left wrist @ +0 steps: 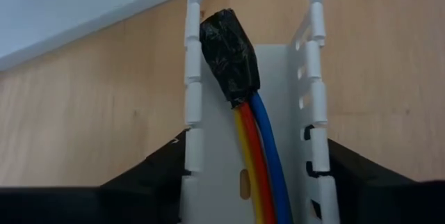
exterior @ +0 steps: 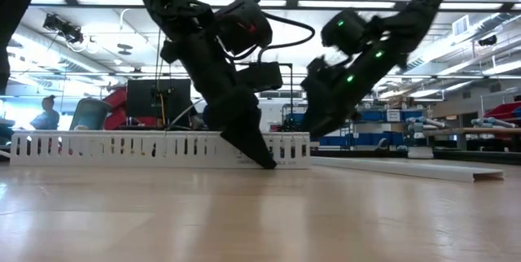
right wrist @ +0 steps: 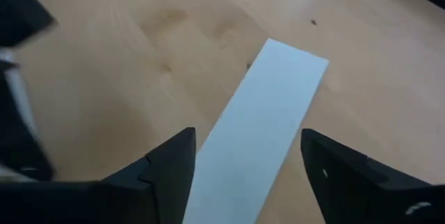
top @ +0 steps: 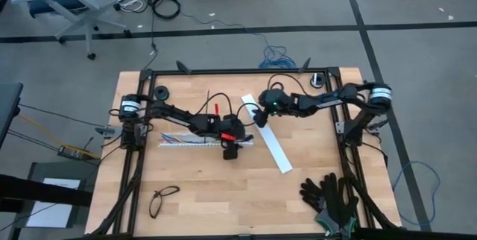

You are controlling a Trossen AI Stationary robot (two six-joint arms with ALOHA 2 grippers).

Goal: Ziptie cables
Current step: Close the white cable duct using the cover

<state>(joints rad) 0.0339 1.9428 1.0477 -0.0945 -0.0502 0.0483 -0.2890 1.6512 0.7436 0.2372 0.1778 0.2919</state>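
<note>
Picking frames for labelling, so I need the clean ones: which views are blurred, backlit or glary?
Right wrist view: soft all over, the white strip has fuzzy edges. Low view: both arms are dark silhouettes against bright ceiling lights. Left wrist view: sharp, the tape on the cables shows small glints. High view: evenly lit, no glare.

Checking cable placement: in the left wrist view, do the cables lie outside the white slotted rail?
No, the cables lie inside the white slotted rail, between its two walls.

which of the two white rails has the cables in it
The slotted rail under the left gripper holds the cables; the flat rail below the right gripper lies bare.
</note>
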